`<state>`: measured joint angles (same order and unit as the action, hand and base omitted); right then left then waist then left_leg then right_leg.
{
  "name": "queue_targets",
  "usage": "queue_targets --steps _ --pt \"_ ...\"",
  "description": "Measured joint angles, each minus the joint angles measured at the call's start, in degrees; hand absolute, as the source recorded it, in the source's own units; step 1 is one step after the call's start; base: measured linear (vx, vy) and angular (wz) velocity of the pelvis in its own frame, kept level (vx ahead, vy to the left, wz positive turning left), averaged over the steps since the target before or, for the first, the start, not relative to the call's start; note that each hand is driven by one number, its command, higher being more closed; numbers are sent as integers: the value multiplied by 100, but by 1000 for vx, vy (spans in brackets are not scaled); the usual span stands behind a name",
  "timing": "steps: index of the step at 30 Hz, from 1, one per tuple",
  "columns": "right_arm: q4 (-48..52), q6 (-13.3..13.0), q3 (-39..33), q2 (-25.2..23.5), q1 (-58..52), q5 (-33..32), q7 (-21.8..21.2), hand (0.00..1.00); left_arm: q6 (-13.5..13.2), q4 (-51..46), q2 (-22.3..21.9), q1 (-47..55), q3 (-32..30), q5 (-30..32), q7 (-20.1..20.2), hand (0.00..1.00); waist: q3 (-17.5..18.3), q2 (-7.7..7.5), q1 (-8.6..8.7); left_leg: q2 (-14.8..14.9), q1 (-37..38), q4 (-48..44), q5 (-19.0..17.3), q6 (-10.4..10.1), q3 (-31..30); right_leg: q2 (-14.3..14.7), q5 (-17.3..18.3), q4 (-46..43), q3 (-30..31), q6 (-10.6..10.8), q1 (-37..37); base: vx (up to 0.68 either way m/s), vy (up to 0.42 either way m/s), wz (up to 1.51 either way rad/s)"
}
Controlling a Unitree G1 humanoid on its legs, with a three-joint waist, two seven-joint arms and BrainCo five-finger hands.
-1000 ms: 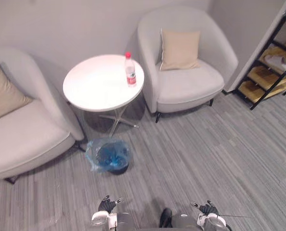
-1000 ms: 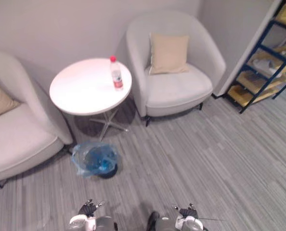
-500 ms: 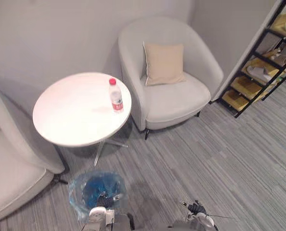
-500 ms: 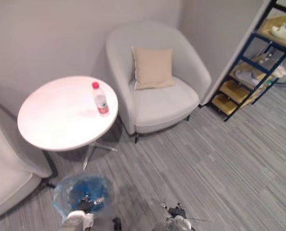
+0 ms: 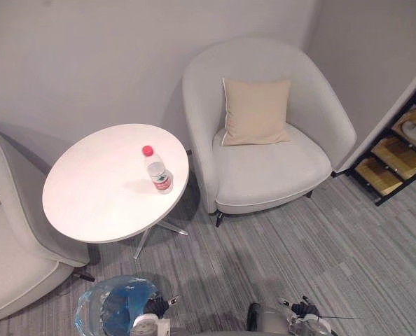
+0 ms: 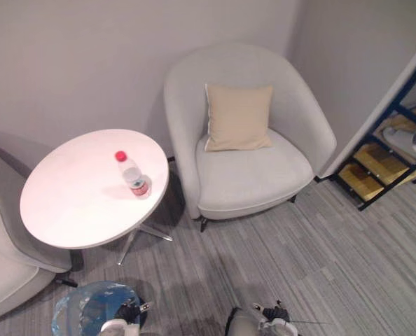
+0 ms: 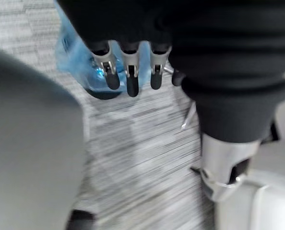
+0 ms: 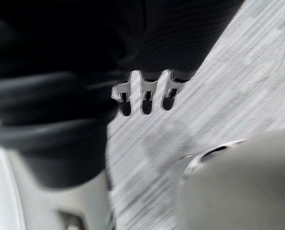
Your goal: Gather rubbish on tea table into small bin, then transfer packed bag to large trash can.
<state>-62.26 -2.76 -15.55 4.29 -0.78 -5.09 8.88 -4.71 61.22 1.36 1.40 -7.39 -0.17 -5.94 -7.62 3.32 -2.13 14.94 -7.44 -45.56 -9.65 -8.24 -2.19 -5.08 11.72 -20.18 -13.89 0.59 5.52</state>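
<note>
White round tea table, one. On it stands one clear plastic bottle with a red cap and a red-and-white label, near the edge facing the right-hand armchair. Small bin, one, lined with a blue bag, sits on the floor below the table. Armchairs, two, pale grey: each holds one beige cushion; they stand on either side of the table. Left hand, beside the bin, and right hand hang low, fingers straight and slack, holding nothing.
</note>
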Motion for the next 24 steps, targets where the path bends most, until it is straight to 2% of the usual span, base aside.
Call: queue_targets --steps 1,3,5,7,8,9,10,12,14,15,16,17,18,19,21,23,24 --pt "0 -1 3 -20 -36 -1 9 0 -1 -9 6 3 0 -2 -4 0 -11 -20 -11 49 -88 -186 -66 45 185 8 -1 111 -79 -10 -166 180 -180 55" --pt "19 -5 3 -117 -65 -2 19 0 -7 -181 16 37 7 -4 -8 0 -32 -119 -79 69 -456 -92 -246 299 1112 0 22 544 -297 -9 -590 155 -125 46" --pt "6 -5 -1 -121 -63 -6 19 0 -9 -210 65 18 91 -2 -5 0 -35 -118 -99 -170 -663 829 -258 363 1613 -23 11 749 -495 64 -687 202 -14 47" --pt "-2 -6 -1 -97 -66 -17 23 0 -7 -201 72 -8 205 2 -6 0 -46 -89 -101 -357 -612 1768 97 379 1914 -27 32 769 -616 139 -759 186 40 45" --pt "-35 -5 -9 -83 -41 -65 26 0 4 -165 90 -42 246 5 3 0 -48 -121 -106 -455 -439 2155 46 549 2095 -42 77 750 -654 216 -767 173 45 50" --pt "-104 -8 2 -161 6 -151 18 0 -26 -154 225 -87 277 -10 10 0 -136 -320 -118 -648 -337 2422 147 603 2097 -137 15 851 -638 301 -797 259 65 48" --pt "-180 -9 6 -213 106 -171 16 0 -60 -215 294 -105 272 -10 11 0 -199 -450 -182 -769 -272 2534 152 618 2080 -178 -14 1048 -638 346 -969 214 44 29" --pt "-200 -12 4 -195 142 -160 16 0 -66 -195 339 -124 280 -9 14 0 -231 -513 -188 -907 -142 2560 118 678 2042 -281 -26 1062 -652 367 -1124 255 71 19" --pt "-225 -14 5 -164 140 -153 12 0 -71 -94 328 -118 282 -6 44 0 -217 -502 -191 -1027 138 2767 86 723 2037 -407 -24 714 -596 375 -1156 200 98 8" --pt "-224 -15 16 -152 141 -97 4 0 -66 -45 321 -98 282 -3 86 0 -185 -437 -183 -1098 333 3024 69 750 2008 -526 -11 63 -554 399 -917 162 127 11" --pt "-222 -14 25 -162 145 8 -1 0 -66 13 328 -93 294 -2 123 0 -177 -435 -151 -1200 501 3267 80 771 1881 -724 -35 -898 -439 458 -531 121 99 22" --pt "-221 -14 31 -173 153 42 -5 0 -65 26 337 -94 311 4 129 0 -181 -456 -122 -1247 573 3330 96 798 1816 -817 -84 -1333 -370 537 -382 124 55 60" --pt "-155 -59 1 -190 103 26 -26 0 -59 30 374 -81 450 -2 128 0 -194 -447 -43 -1312 675 3392 74 842 1600 -895 106 -1954 -115 671 -83 147 -21 92" --pt "-155 -67 26 -182 78 51 -43 0 -53 42 428 -76 497 -1 128 0 -173 -491 -1 -1346 767 3442 64 854 1410 -841 382 -2043 34 577 12 154 -47 96" --pt "-155 -76 92 -172 63 48 -44 0 -50 43 430 -72 496 -1 116 0 -168 -494 1 -1344 832 3468 60 846 1097 -659 574 -1806 299 470 226 152 -108 96" --pt "-148 -113 209 -164 101 42 -52 0 -47 43 408 -72 477 -2 113 0 -175 -462 6 -1283 844 3461 61 696 700 -281 482 -922 972 436 446 150 -182 104" --pt "-148 -126 244 -174 89 42 -55 0 -49 38 422 -64 472 -5 113 0 -151 -506 7 -1317 821 3417 40 620 594 -202 222 -411 1212 424 392 109 -160 76"
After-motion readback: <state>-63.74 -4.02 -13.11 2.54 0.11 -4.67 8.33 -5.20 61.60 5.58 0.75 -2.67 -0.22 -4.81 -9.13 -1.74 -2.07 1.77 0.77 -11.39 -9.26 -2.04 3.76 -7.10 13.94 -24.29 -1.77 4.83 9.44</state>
